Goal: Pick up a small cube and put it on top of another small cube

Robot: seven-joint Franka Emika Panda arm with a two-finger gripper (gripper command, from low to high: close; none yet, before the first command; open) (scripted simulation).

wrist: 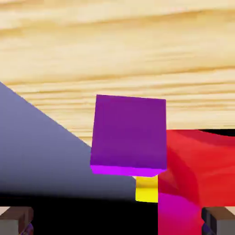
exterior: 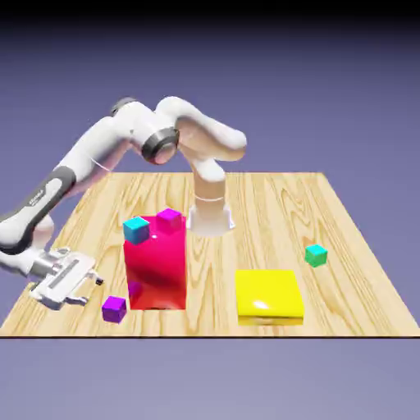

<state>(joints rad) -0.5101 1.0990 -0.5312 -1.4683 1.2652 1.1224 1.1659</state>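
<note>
In the exterior view, the purple cube (exterior: 114,309) sits nearest the camera on the exterior view's left, on the table (exterior: 353,303) close to its front edge. It stands between the gripper (exterior: 91,291) and the red block (exterior: 156,275), and nothing grips it. The gripper is open, its two fingers wide apart and tilted toward the cube. In the hand view the cube looms large near the middle, ahead of the fingertips (wrist: 219,220), which show in the two bottom corners with none of the cube between them. Part of the red block shows to the right there, with a pinkish patch on its face, and a bit of yellow shows just below the cube

Also toward the front in the exterior view, the yellow block (exterior: 269,292) lies flat, right of the red block and apart from it. The red block is the taller of the two and has a glossy front. The cyan cube (exterior: 136,230) is at its upper left corner, and the magenta cube (exterior: 169,219) is a little farther back, to the right of the cyan one. The green cube (exterior: 317,256) rests well over to the exterior view's right, farther back than the yellow block. Beyond, the white arm (exterior: 107,148) rises from its base (exterior: 211,220) and bends over and down to the left, before the blue-violet backdrop (exterior: 328,98)
</note>
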